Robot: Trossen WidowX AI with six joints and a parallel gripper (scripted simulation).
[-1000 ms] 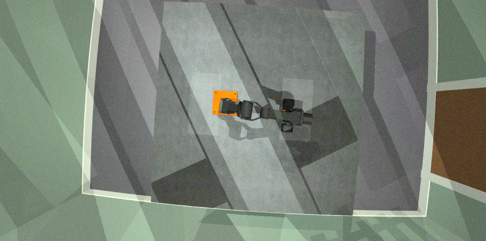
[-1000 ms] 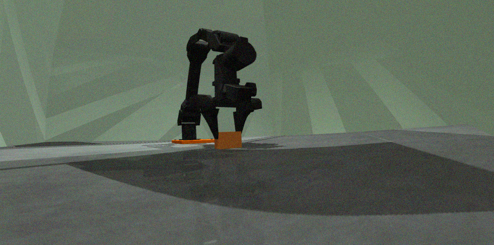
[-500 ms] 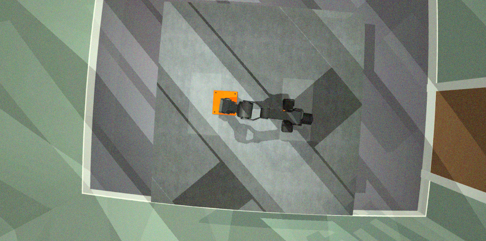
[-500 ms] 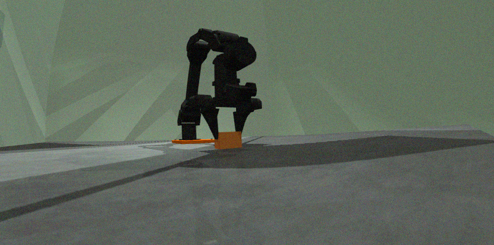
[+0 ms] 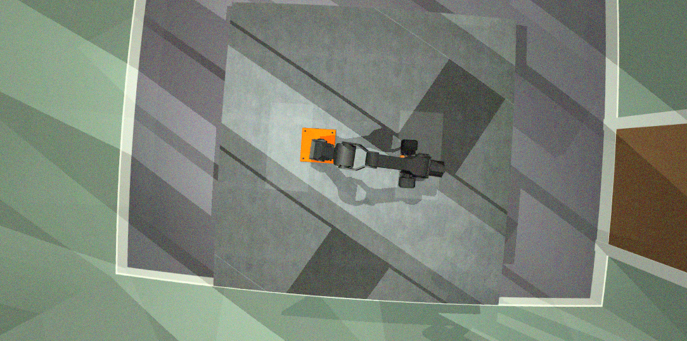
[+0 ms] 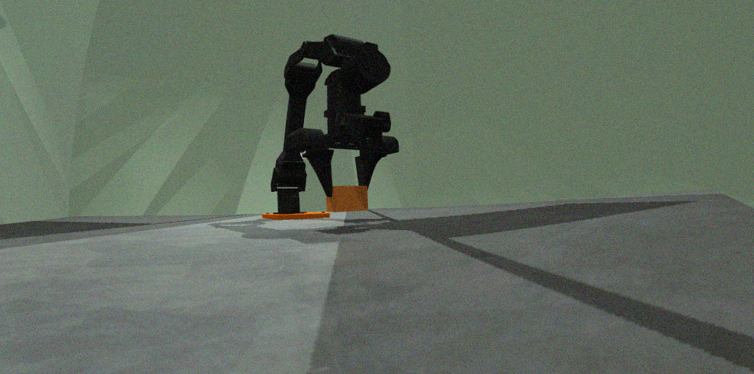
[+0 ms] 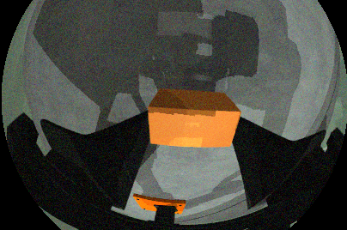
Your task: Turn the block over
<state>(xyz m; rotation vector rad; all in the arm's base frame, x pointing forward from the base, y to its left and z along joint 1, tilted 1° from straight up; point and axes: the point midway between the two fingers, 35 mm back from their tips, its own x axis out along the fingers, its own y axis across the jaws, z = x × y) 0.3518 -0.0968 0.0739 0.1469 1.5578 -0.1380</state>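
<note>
An orange block hangs a little above the grey table, with dark shadow on the table below it. My gripper is shut on the block, one finger against each of two opposite sides, and points down. In the wrist view the block shows a bright orange face and a darker brown-orange face, and it looks roughly level. I cannot make out a marked side on any face in view. From above, the arm hides nearly all of the block.
The arm's orange base plate is fixed to the table, behind and left of the block in the exterior view. Dark shadow bands and lighter patches cross the table top.
</note>
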